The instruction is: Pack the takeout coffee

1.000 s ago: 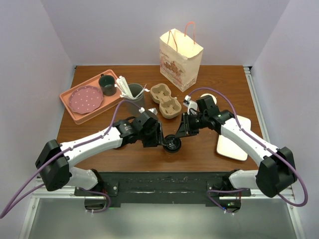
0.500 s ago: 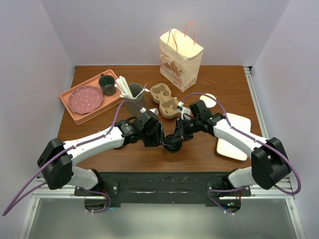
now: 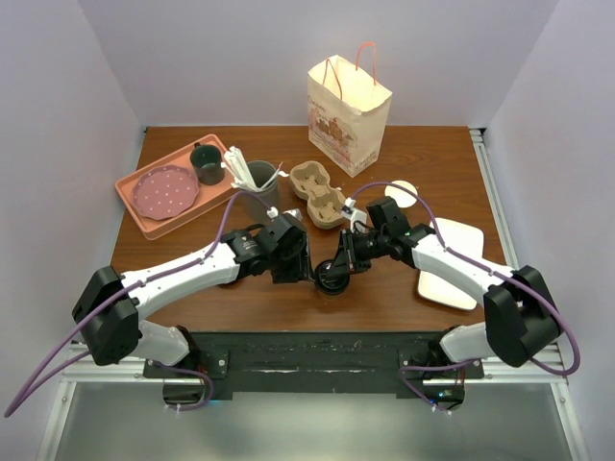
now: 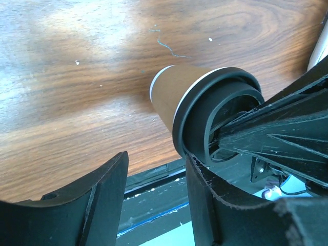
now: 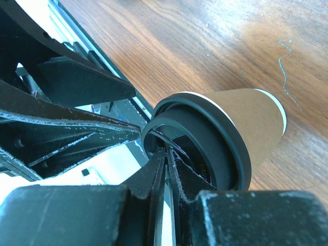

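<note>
Top external: the takeout coffee (image 3: pixel 333 279) stands on the wooden table (image 3: pixel 442 163) near its front edge, between the left gripper (image 3: pixel 309 270) and the right gripper (image 3: pixel 337 266). Left wrist: the left gripper's fingers (image 4: pixel 97 200) stand apart with bare wood between them, the tan-sided takeout coffee just past one finger; right wrist: the right gripper's fingers (image 5: pixel 154 179) are nearly together, pinched on the rim of its black lid (image 5: pixel 210 138).

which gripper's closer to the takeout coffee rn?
Right. The right gripper pinches the lid rim of the takeout coffee; the left gripper stands open just beside it, on the opposite side.
</note>
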You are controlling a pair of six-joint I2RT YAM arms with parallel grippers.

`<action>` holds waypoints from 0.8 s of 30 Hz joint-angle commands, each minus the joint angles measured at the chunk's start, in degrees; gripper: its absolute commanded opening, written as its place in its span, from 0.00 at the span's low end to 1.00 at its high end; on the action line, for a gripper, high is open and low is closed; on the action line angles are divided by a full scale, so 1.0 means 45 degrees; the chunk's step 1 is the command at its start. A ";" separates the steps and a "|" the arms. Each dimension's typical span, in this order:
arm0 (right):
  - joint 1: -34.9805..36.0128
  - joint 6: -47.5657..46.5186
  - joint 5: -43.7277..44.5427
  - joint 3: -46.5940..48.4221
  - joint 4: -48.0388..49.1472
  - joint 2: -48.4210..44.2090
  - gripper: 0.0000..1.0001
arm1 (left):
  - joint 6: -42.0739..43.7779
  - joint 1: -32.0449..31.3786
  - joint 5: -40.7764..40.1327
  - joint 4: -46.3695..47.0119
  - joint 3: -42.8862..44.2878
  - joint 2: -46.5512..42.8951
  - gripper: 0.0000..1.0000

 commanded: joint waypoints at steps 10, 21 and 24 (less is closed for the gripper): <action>0.0030 -0.0133 0.1631 -0.0870 -0.0610 0.0131 0.11 | 0.0747 0.0152 -0.0331 0.0401 0.0114 0.0242 0.52; 0.0030 0.0161 0.1787 -0.1143 -0.0414 -0.0026 0.11 | 0.1079 0.0269 -0.0077 0.0676 0.0055 0.0419 0.43; 0.0049 0.0239 0.1827 -0.1221 -0.0356 -0.0006 0.11 | 0.1235 0.0308 0.0001 0.0655 0.0270 0.0418 0.42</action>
